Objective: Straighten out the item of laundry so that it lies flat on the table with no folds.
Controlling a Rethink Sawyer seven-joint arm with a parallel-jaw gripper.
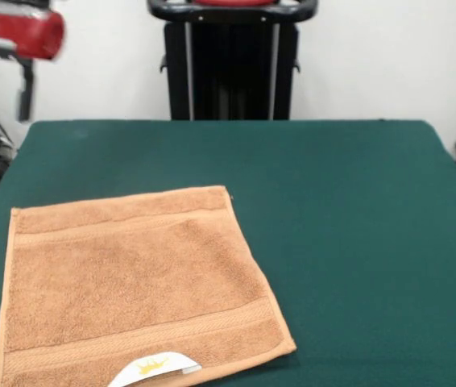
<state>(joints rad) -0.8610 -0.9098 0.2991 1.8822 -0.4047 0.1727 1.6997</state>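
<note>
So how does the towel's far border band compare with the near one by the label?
The far band runs bare from edge to edge; the near band has the white crown label lying just below it at the hem. The far band looks shorter across, the near band longer. Both lie flat on the orange-tan towel, with no folds visible, parallel to each other on the green table.

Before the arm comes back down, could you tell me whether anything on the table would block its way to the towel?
Nothing visible does. The towel lies alone on the green table, with bare cloth all around it. The hand itself does show, blurred and red, off the table's corner.
</note>
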